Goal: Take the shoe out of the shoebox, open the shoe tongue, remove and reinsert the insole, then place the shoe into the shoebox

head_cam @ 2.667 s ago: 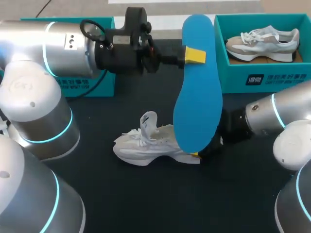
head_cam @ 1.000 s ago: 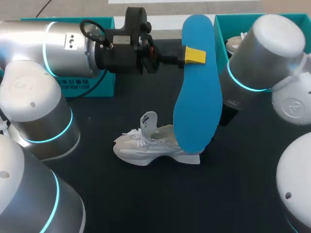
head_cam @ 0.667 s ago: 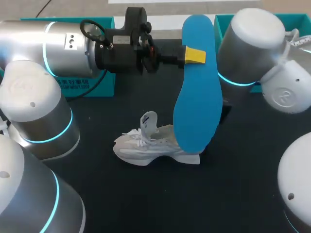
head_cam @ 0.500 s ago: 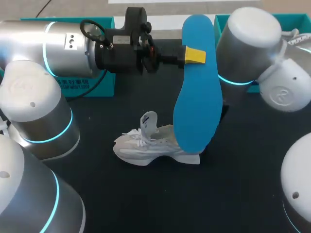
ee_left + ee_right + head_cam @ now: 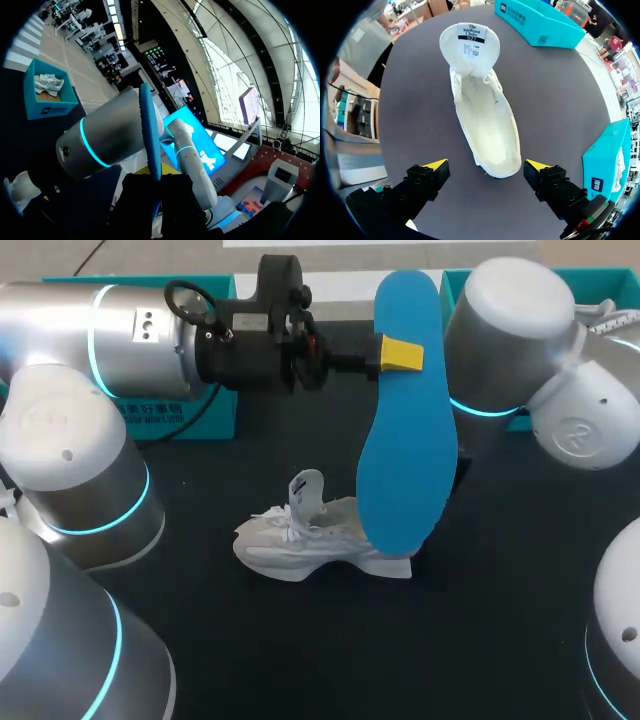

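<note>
Pinching the blue insole [image 5: 408, 440] near its upper end, our left fingers [image 5: 402, 354] hold it upright in the air above the middle of the desk [image 5: 300, 650]. One yellow tip lies flat on the face turned toward us; the other is hidden behind the insole. From our left wrist we see the insole [image 5: 150, 125] edge-on, rising straight from between the dark fingers.

Its lower end hangs in front of the heel of the white shoe [image 5: 300, 540], which stands on the desk with its toe to the left and its tongue [image 5: 306, 490] pulled upright.

Our right arm [image 5: 510, 340] comes in from the far right, and in the head view its fingers are hidden behind the insole. In its wrist view the right fingers [image 5: 431, 174] are spread wide over the shoe [image 5: 485, 125], one yellow tip to each side of the heel. Neither tip touches it, and they hold nothing. The tongue [image 5: 470, 47] is folded back, leaving the shoe's mouth open.

One teal shoebox [image 5: 200, 415] sits at the far left. A second shoebox [image 5: 610, 280] at the far right is mostly covered by our right arm.
</note>
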